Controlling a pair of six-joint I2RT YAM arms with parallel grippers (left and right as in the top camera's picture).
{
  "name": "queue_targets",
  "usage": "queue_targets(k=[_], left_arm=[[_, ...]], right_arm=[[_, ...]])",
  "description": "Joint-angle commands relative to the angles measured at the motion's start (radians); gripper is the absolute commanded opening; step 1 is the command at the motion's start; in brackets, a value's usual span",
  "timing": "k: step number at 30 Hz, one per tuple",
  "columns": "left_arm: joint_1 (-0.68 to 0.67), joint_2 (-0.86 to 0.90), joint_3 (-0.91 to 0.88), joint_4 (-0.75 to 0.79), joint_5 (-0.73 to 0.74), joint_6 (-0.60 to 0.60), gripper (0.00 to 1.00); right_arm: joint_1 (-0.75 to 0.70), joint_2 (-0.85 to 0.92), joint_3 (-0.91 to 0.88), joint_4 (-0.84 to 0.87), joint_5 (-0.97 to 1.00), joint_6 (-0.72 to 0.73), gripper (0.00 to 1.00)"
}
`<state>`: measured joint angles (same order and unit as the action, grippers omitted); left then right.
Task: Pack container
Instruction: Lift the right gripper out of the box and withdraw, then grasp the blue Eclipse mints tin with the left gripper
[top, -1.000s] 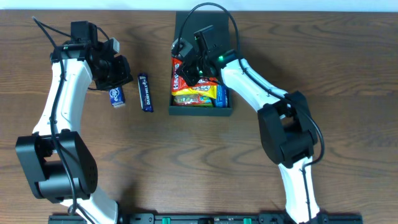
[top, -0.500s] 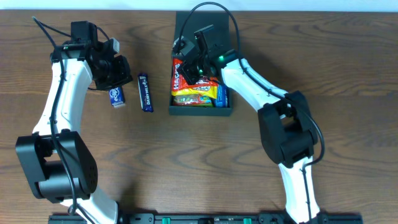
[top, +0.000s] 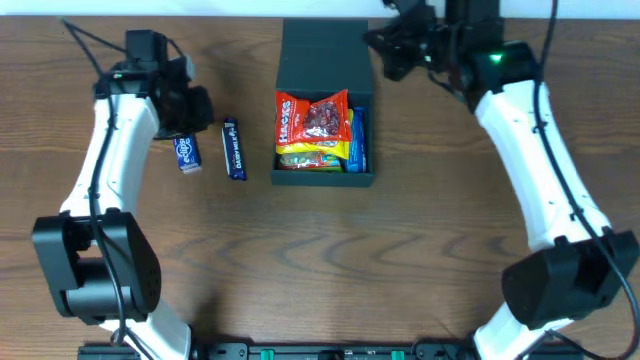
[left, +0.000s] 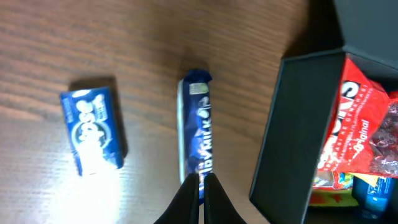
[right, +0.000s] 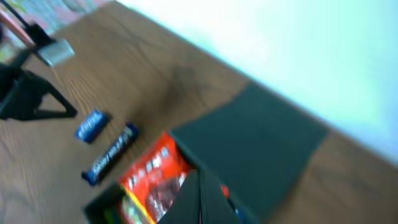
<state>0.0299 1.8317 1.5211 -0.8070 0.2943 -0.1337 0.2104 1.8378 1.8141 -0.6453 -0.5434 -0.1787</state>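
While, from above, the container (top: 322, 58) sits upper centre, lid flapped back and snacks (top: 315, 118) inside, my left gripper (top: 188, 108) hangs upper left near the blue bar (top: 233, 150) and my right gripper (top: 395, 45) is off at upper right. Through the left wrist my fingers (left: 188, 198) are pressed together, empty, over the bar's lower end, so I judge I should spread them, straddle its narrow width and pinch mid-length. Through the right wrist those fingers look pressed together too, holding nothing, above the box.
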Motion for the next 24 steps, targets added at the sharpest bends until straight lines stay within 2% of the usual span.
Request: queue_targets(k=[1, 6, 11, 14, 15, 18, 19, 24], left_arm=[[-0.050, 0.011, -0.012, 0.013, -0.096, -0.005, 0.06], [-0.104, 0.079, -0.013, 0.035, -0.302, -0.040, 0.06], [-0.051, 0.127, -0.013, 0.019, -0.339, -0.050, 0.06], [0.014, 0.127, -0.013, 0.019, -0.324, -0.009, 0.06], [0.030, 0.130, -0.013, 0.019, -0.317, -0.001, 0.11], [0.065, 0.138, -0.013, 0.022, -0.274, -0.001, 0.59], [0.072, 0.146, -0.014, 0.023, -0.275, -0.001, 0.64], [0.085, 0.195, -0.014, 0.026, -0.266, 0.011, 0.64]], right_arm=[[-0.051, 0.025, -0.010, -0.053, -0.006, 0.010, 0.02], [-0.105, 0.026, -0.010, -0.129, -0.006, 0.010, 0.02], [-0.119, 0.026, -0.010, -0.169, -0.006, 0.009, 0.02], [-0.118, 0.026, -0.010, -0.171, -0.006, 0.009, 0.02], [-0.118, 0.026, -0.010, -0.171, -0.006, 0.006, 0.02], [-0.118, 0.026, -0.010, -0.167, -0.006, 0.006, 0.02], [-0.118, 0.026, -0.010, -0.167, -0.006, 0.006, 0.02], [-0.118, 0.026, -0.010, -0.167, -0.006, 0.006, 0.02]])
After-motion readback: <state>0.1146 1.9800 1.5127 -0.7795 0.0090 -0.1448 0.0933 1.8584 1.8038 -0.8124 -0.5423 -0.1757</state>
